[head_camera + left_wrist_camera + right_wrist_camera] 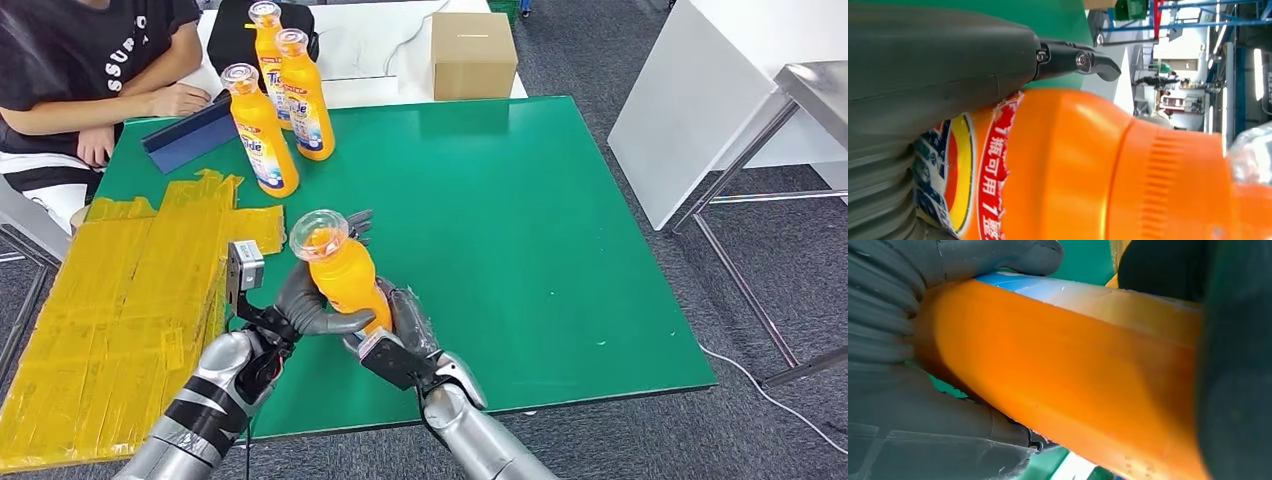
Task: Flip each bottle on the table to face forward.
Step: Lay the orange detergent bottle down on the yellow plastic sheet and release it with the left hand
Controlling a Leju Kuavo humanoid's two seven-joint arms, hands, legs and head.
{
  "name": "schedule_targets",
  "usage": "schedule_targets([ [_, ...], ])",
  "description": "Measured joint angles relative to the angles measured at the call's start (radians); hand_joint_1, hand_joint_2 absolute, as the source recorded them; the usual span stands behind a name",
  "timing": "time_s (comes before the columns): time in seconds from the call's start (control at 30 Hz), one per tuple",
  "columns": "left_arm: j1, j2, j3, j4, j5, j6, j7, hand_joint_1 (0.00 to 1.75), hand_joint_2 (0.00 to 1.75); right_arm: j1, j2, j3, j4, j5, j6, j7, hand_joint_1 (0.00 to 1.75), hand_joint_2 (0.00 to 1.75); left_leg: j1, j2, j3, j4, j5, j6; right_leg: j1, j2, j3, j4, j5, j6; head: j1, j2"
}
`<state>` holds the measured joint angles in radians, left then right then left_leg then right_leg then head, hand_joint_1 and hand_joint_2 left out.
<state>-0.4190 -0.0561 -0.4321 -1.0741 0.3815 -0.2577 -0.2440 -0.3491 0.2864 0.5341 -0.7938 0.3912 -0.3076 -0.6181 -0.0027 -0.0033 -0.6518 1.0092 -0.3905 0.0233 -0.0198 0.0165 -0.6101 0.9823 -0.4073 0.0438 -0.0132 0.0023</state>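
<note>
Yellow tape patches (120, 300) cover the left part of the green table (520, 230). Behind them, a person in a black shirt (90, 60) sits at the far left corner, with one hand near a dark blue flat bar (190, 135). Next come three upright orange plastic bottles with clear caps (268, 130), standing close together at the back of the table with their labels showing.

Near the front edge, the left hand (305, 305) holds its grey thumb and fingers open around a fourth orange plastic bottle (340, 270). That bottle is tilted a bit, with its clear cap up. In the left wrist view, a torn red and blue label (993, 165) shows under the thumb. The right hand (405, 325) grips the lower side of the same bottle, and the right wrist view shows its fingers (998, 257) curled over the orange side.

Farther back sits a brown cardboard box (473, 55). A white table (700, 90) stands off to the right.
</note>
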Motion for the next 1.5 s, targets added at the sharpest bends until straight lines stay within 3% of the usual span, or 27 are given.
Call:
schedule_targets([
  [0.33,0.000,0.000,-0.004,0.022,0.002,0.002,-0.005,0.03,1.75,-0.025,-0.001,0.043,0.043,-0.005,-0.044,0.001,1.75,1.75,0.000,0.000,0.000,0.000,0.000,0.000,0.000,0.000,0.000,0.000,0.000,0.000,0.000,0.000],
  [0.47,0.000,0.000,-0.005,0.031,0.010,0.010,-0.015,1.75,1.75,-0.028,-0.001,0.056,0.054,-0.018,-0.058,0.010,1.75,1.75,0.000,0.000,0.000,0.000,0.000,0.000,0.000,0.000,0.000,0.000,0.000,0.000,0.000,0.000],
  [1.13,0.013,-0.007,-0.004,0.013,0.023,0.090,-0.026,1.75,1.75,-0.028,-0.021,0.067,0.070,-0.096,-0.062,-0.002,1.75,1.75,0.000,0.000,0.000,0.000,0.000,0.000,0.000,0.000,0.000,0.000,0.000,0.000,0.000,0.000],
  [1.17,0.015,-0.007,-0.003,0.010,0.023,0.092,-0.026,1.75,1.75,-0.027,-0.022,0.066,0.070,-0.098,-0.062,-0.003,1.71,1.75,0.000,0.000,0.000,0.000,0.000,0.000,0.000,0.000,0.000,0.000,0.000,0.000,0.000,0.000],
  [1.2,0.017,-0.007,-0.002,0.006,0.022,0.094,-0.026,1.75,1.75,-0.026,-0.023,0.065,0.069,-0.101,-0.061,-0.004,1.41,1.75,0.000,0.000,0.000,0.000,0.000,0.000,0.000,0.000,0.000,0.000,0.000,0.000,0.000,0.000],
  [1.3,0.028,-0.003,0.003,-0.011,-0.001,0.120,-0.038,1.75,1.75,-0.018,-0.028,0.055,0.055,-0.126,-0.044,-0.009,0.14,1.75,0.000,0.000,0.000,0.000,0.000,0.000,0.000,0.000,0.000,0.000,0.000,0.000,0.000,0.000],
  [1.33,0.033,0.000,0.006,-0.022,-0.024,0.145,-0.050,1.75,1.75,-0.009,-0.032,0.046,0.039,-0.143,-0.032,-0.009,0.00,1.75,0.000,0.000,0.000,0.000,0.000,0.000,0.000,0.000,0.000,0.000,0.000,0.000,0.000,0.000],
  [1.5,0.046,0.060,0.090,-0.113,-0.283,0.412,-0.098,1.75,1.75,0.121,-0.092,-0.042,-0.186,-0.234,0.050,0.020,0.00,1.75,0.000,0.000,-0.001,0.000,0.000,0.000,0.000,0.000,-0.001,0.000,0.000,0.000,0.000,0.000],
])
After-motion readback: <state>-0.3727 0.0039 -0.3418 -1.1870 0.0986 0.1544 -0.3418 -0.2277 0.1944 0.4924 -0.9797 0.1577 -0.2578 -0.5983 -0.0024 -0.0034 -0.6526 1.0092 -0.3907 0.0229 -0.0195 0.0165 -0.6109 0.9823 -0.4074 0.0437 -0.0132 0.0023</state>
